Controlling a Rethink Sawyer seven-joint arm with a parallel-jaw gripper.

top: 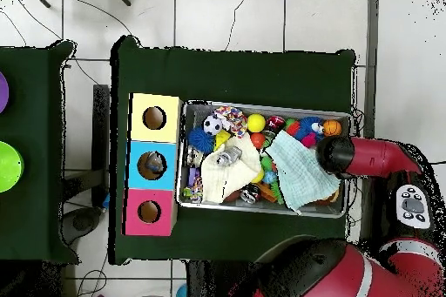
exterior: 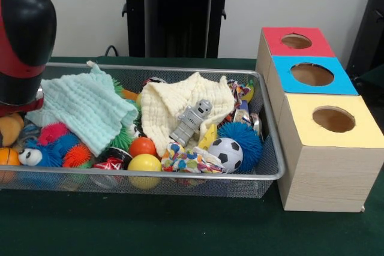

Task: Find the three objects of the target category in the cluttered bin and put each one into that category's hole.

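Pincer state: I cannot tell; the arm [exterior: 24, 40] hangs over the bin's [exterior: 273, 175] end, hiding it.

Nothing readable is showing in either view. The red and black can [exterior: 111, 163] in the wire bin [exterior: 264, 175] is bearing markings, but they are staying too blurred to make out.
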